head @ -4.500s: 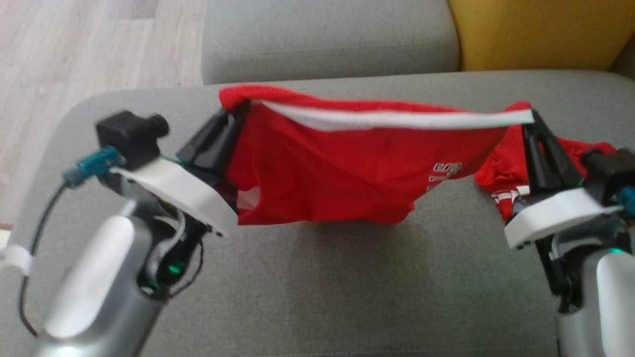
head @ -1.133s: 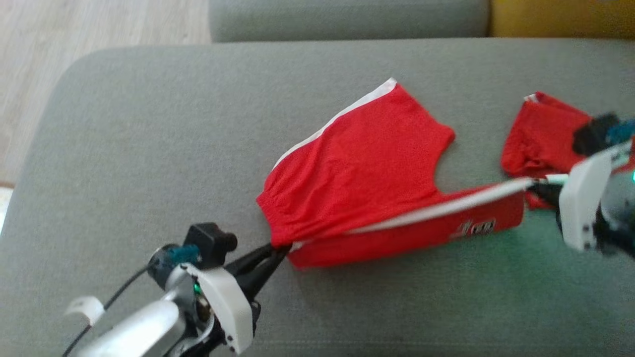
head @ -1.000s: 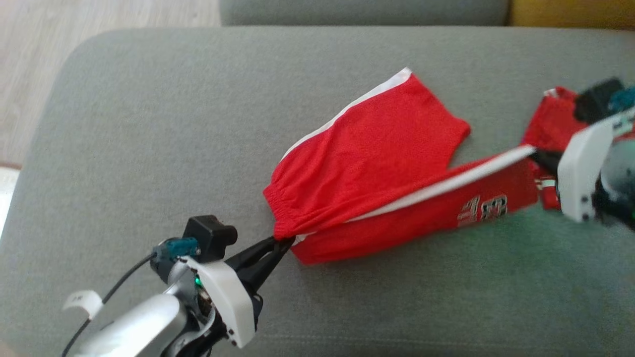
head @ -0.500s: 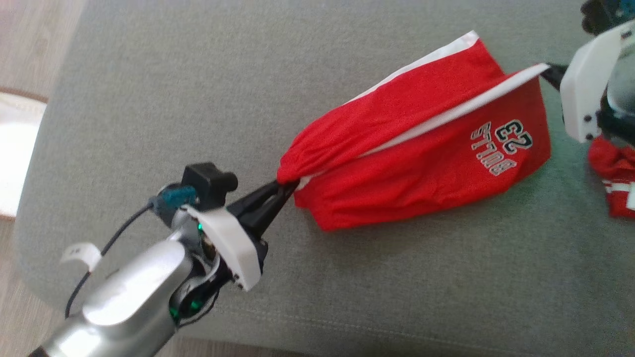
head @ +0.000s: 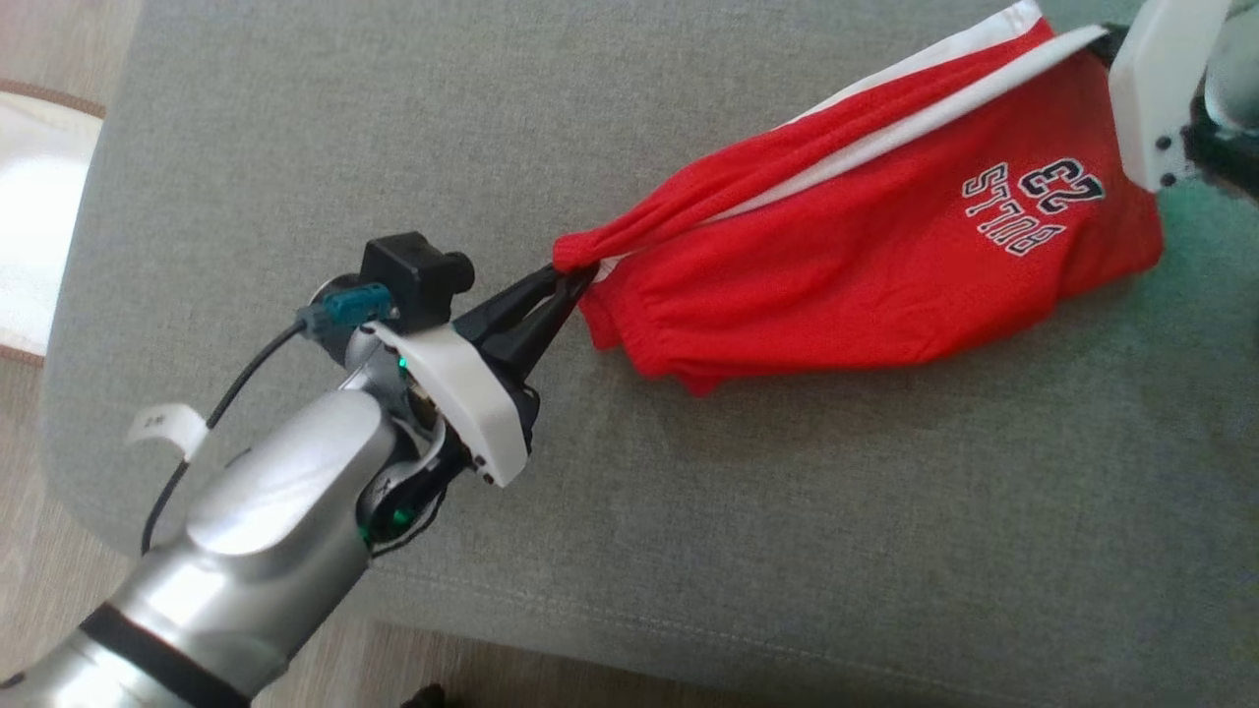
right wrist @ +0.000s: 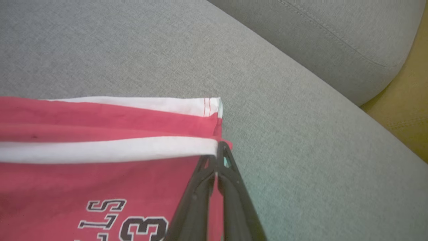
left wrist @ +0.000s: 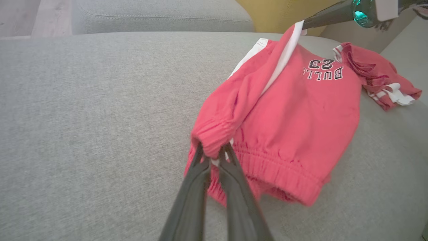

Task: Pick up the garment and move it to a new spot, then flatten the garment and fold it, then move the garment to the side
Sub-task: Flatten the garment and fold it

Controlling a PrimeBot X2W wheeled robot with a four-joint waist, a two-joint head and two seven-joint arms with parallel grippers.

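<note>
While the left gripper (head: 575,278) has its jaws pinched on the gathered waistband corner of the red shorts (head: 866,256), the right gripper (right wrist: 219,151) has its jaws pressed together on the hem end of the white side stripe (head: 885,138), which runs taut between them. The shorts sag onto the grey sofa cushion (head: 295,147), well in from its left and front edges. A second crumpled red garment (left wrist: 378,75) lies just beside them.

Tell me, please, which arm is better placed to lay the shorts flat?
Probably right: the right claw pinches the raised striped hem, while the left claw anchors the bunched waistband.
</note>
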